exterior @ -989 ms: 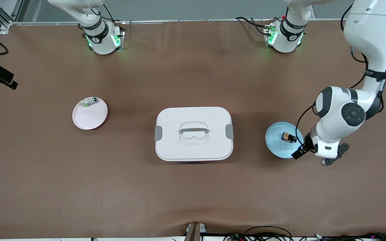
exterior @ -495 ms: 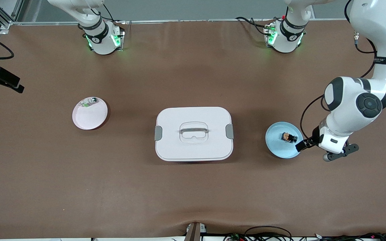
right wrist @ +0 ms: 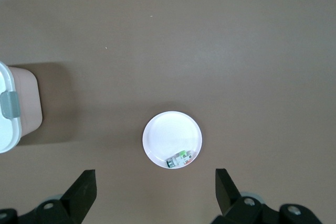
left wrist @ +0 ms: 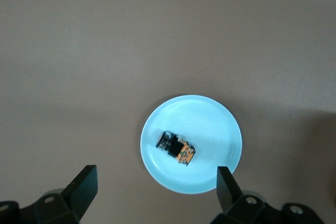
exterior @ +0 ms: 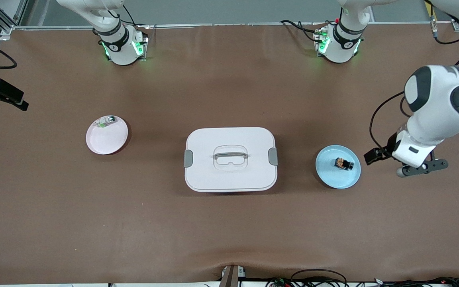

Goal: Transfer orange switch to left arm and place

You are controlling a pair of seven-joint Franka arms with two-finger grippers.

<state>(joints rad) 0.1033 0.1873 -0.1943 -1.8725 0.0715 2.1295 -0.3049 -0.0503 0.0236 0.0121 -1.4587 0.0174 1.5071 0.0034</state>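
Observation:
The orange switch [exterior: 344,163] lies on its side on the blue plate [exterior: 333,177], between the white box [exterior: 229,175] and the left arm's end of the table. My left gripper [exterior: 404,160] hangs in the air beside that plate, over bare table. In the left wrist view it [left wrist: 156,192] is open and empty, with the switch [left wrist: 176,148] and the plate [left wrist: 212,124] below. My right gripper [right wrist: 155,192] is open and empty, high over the pink plate [right wrist: 165,132]. In the front view only a black part of the right hand [exterior: 0,95] shows.
The pink plate [exterior: 108,139] lies toward the right arm's end and holds a green-and-silver component [exterior: 106,120], also in the right wrist view [right wrist: 179,158]. The box's corner with a grey latch [right wrist: 10,106] shows there too. Brown table lies all round the box.
My left gripper has risen and drawn back from the blue plate's edge toward the left arm's end of the table. The switch has not moved. The right hand has shifted slightly.

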